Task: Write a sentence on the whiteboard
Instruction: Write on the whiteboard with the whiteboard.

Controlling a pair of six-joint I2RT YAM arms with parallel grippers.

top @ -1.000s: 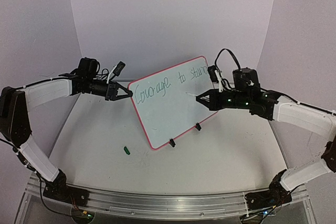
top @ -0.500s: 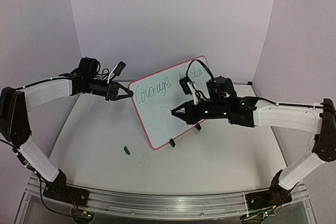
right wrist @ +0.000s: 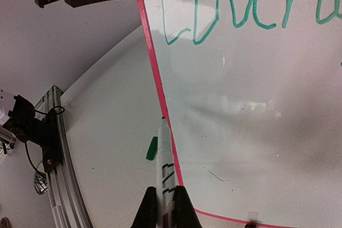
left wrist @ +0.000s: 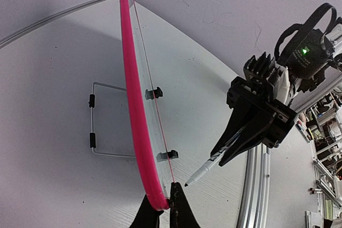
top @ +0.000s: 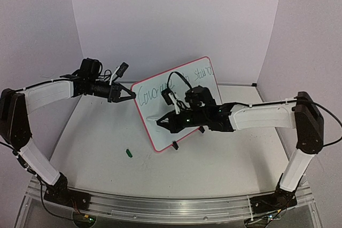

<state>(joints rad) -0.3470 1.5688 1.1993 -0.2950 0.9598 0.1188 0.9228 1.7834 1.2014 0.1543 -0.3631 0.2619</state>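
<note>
black left gripper (top: 130,94): clamped shut on the left edge of the whiteboard (right wrist: 256,105), fingers pinching the frame (left wrist: 133,105); bracing it, I'd say.
whiteboard: mid-table between the two arms, propped up at a tilt, written face toward the arm bases.
sentence (right wrist: 251,4): one green cursive line across the top, reads roughly "Courage to stand". The right arm hides its middle in the top view.
marker (right wrist: 166,169): tip sits at the lower-left of the board, right by the frame. The left wrist view shows a sliver of gap, so likely not touching.
right gripper (right wrist: 165,209): closed on the marker barrel.
done: first line, by my read.
left: lower half is blank bar one faint tick. Looks staged to start a second line there.
cap (top: 129,153): small green plastic stub lying on the table (top: 230,164), in front of the board's left end and well apart from the marker.
frame: thin pink-red plastic, rounded corners.
board face: glossy white, shows reflections. Ink would probably smear if brushed.
clips (left wrist: 153,93): two small black feet on the bottom edge.
stand (left wrist: 92,126): thin bent wire behind the board, with black sleeves.
marker body: slim white barrel, black print, fine pointed tip.
table: matte white, flat.
</note>
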